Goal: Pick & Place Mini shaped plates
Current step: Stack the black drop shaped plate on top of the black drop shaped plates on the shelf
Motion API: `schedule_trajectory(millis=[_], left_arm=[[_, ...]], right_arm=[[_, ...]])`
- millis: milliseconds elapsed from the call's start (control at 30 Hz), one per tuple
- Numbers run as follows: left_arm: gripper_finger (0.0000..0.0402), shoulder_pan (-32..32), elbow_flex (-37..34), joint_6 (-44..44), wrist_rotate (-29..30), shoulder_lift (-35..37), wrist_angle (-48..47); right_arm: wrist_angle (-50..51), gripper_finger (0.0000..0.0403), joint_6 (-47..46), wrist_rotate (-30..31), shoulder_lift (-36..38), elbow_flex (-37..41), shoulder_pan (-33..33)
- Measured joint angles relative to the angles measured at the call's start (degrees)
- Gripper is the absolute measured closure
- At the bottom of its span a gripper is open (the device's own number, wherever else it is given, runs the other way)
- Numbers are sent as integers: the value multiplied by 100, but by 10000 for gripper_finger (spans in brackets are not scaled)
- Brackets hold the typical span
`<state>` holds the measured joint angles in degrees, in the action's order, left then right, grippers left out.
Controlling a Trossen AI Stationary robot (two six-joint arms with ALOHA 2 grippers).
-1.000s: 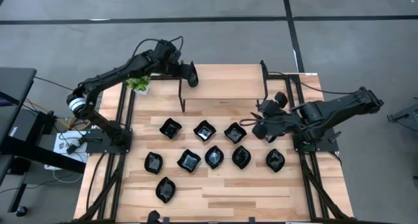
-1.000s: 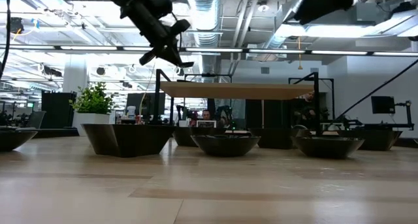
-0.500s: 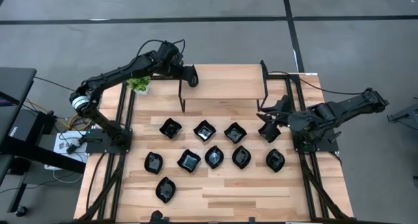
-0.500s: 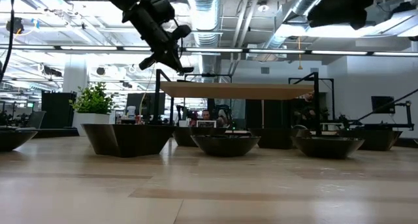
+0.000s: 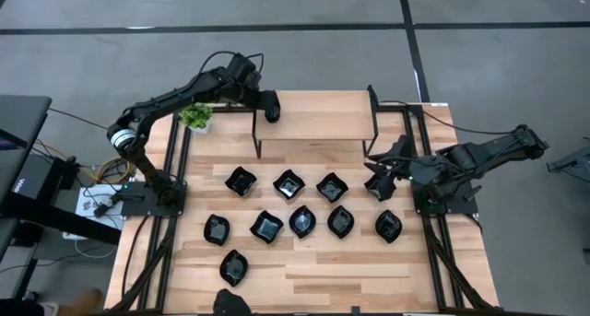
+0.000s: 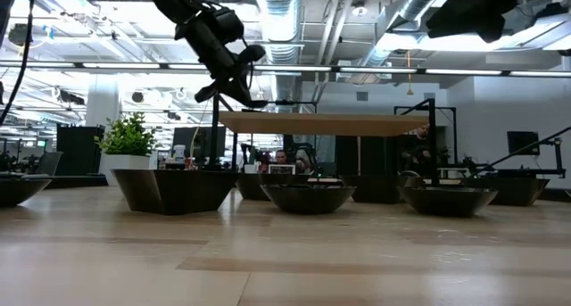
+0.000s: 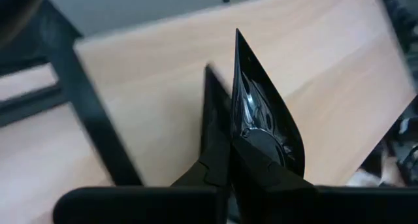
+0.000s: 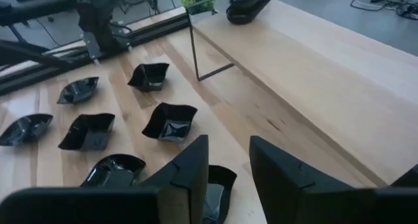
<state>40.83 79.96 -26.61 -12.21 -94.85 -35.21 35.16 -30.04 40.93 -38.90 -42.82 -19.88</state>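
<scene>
Several glossy black mini shaped plates (image 5: 289,183) rest on their bases in rows on the wooden table (image 5: 304,279). My left gripper (image 5: 268,108) is shut on one more plate (image 7: 264,113) just above the left end of a raised wooden shelf (image 5: 323,113) at the far side. It also shows in the low view (image 6: 236,74) and the right wrist view (image 8: 248,7). My right gripper (image 8: 228,165) hovers open near the table's right side (image 5: 378,176), above and beside a plate (image 8: 221,185), with nothing between its fingers. My left gripper pinches the plate's rim (image 7: 236,129) at one end between its two fingers (image 7: 215,145). The fingers slant down from the table's left and far side. The plate stands on edge in the hold, its pointed end away from the fingers, a little clear of the shelf top.
The shelf stands on thin black metal legs (image 5: 257,136) over the far part of the table. A small green potted plant (image 5: 195,119) sits at the far left corner beside the left arm. Bare wood lies along the near edge and on the shelf top.
My left gripper has carried its plate a little toward the table's right and slightly down, closer to the shelf top. My right arm has drawn back toward the table's right edge, sunk a little, and its gripper has turned.
</scene>
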Motion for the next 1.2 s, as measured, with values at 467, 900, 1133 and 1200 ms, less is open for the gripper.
schedule_trajectory(millis=[467,900,1133,1200], left_arm=[[392,68,4,64,11,68,7],[392,69,4,8,13,68,0],[392,69,4,-68,13,68,-40],[392,69,4,-70,13,68,-42]], right_arm=[[-1879,296,245,-315,1064,1363,2],[-945,296,-284,160,2420,1718,295],[-720,296,-786,261,2957,1724,432],[-769,296,-529,208,2997,1724,420]])
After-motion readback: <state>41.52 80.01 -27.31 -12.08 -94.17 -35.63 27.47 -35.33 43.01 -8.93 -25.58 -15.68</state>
